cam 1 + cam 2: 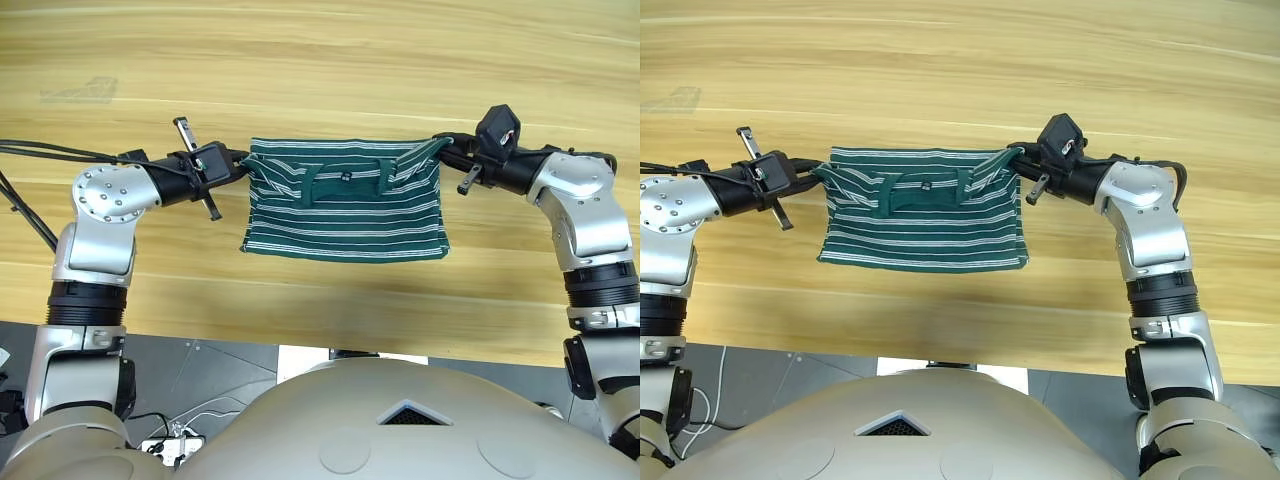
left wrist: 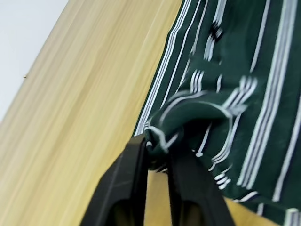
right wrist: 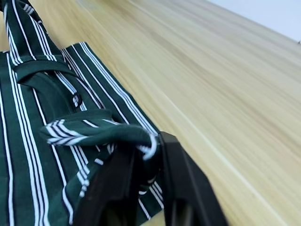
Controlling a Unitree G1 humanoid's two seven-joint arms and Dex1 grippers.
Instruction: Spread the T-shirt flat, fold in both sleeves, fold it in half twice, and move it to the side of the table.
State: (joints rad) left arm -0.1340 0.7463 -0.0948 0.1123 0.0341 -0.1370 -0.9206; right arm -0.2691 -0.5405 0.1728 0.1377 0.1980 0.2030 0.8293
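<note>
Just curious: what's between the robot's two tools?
The green striped T-shirt, pinched at its corners by the left tool and right tool, spans the gap; both eye views show it.

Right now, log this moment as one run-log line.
state: mid-fold | left gripper: shut on dark green white-striped T-shirt, left corner | right gripper: shut on right corner | surface: light wooden table

There is one T-shirt [image 1: 345, 215], green with white stripes, gathered into a single rectangle. Two pincers grip it, the left pincer [image 1: 238, 163] and the right pincer [image 1: 445, 148], each with two black fingers [image 2: 122, 188]. One wooden table [image 1: 320, 60] lies beneath them.
</note>
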